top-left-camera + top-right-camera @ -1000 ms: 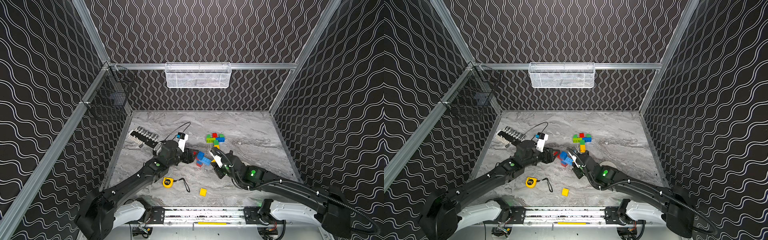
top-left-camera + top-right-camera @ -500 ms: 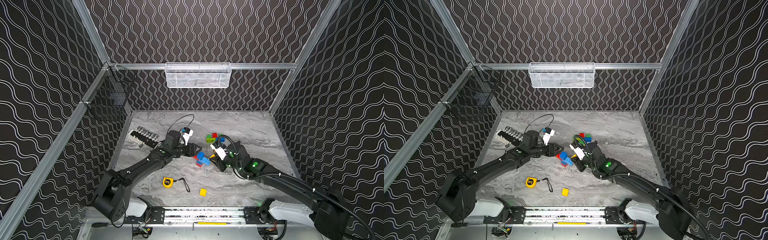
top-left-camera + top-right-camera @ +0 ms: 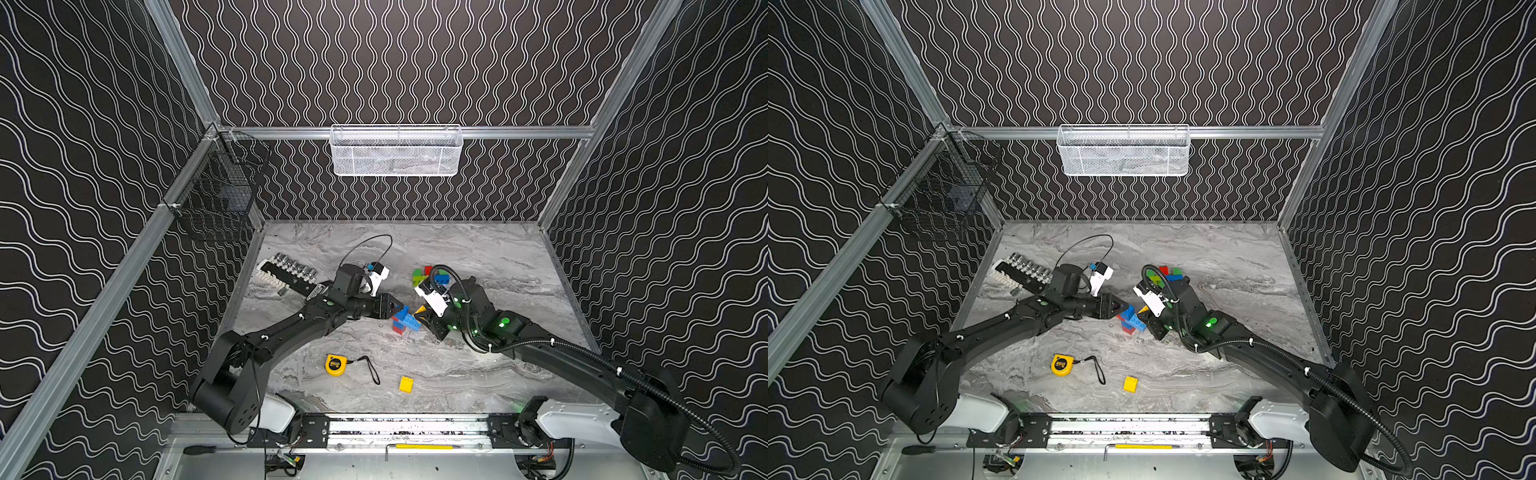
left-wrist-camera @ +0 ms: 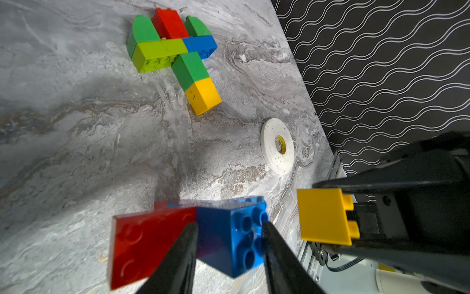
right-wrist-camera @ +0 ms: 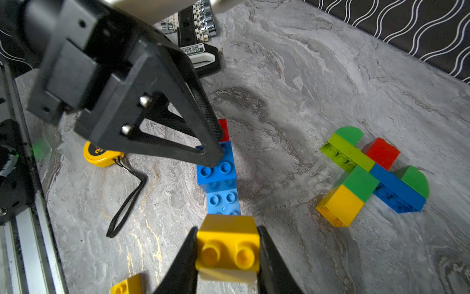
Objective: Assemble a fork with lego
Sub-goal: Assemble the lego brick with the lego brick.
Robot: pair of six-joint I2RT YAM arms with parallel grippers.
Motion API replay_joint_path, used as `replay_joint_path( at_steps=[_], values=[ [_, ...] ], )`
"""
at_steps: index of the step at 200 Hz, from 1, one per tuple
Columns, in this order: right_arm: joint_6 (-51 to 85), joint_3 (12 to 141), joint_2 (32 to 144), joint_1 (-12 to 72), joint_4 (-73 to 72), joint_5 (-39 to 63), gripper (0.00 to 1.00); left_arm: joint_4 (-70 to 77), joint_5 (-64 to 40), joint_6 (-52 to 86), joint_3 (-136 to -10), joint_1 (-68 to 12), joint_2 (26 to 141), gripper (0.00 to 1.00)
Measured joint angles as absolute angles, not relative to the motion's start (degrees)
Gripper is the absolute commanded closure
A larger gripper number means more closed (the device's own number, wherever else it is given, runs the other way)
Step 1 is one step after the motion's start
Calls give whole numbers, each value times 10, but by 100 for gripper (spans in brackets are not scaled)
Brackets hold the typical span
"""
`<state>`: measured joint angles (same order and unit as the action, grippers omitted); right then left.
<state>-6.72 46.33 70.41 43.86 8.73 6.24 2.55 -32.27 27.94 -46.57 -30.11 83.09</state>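
On the grey marbled bench (image 3: 478,257), two robot arms meet at a short stack of blue and red bricks (image 3: 402,322). The left end effector (image 4: 229,225) has narrowed around the stack's top blue brick (image 4: 223,244). Its fingers lie against two opposite flat sides, with the studs showing between them. The right end effector (image 5: 227,229) pinches a yellow brick (image 5: 227,250) by its smooth side walls, just beside the stack.

A partly built fork (image 4: 175,48) of green, red, blue and yellow bricks lies well apart, nearer the back wall. A spare yellow brick (image 3: 406,384) sits near the front rail.

The bricks look light, rigid and glossy, so they would probably slip or twist under a corner grip. Flat opposite walls seem the best hold, leaving the studs and hollow undersides free to press together.
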Motion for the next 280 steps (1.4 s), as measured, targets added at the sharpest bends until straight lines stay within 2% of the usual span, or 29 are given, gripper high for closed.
replay_joint_path(
  at_steps=[36, 81, 173, 280],
  values=[
    [-74, 466, 701, 439, 96, 50, 100, 38, -330, 279, -462, -301, 837, 61],
    [-93, 467, 682, 439, 104, 20, 100, 46, -332, 279, -461, -301, 841, 61],
    [-106, 518, 747, 455, 193, 21, 100, 55, -334, 270, -462, -301, 847, 61],
    [-98, 549, 796, 456, 214, 55, 100, 62, -335, 268, -456, -301, 845, 61]
  ],
)
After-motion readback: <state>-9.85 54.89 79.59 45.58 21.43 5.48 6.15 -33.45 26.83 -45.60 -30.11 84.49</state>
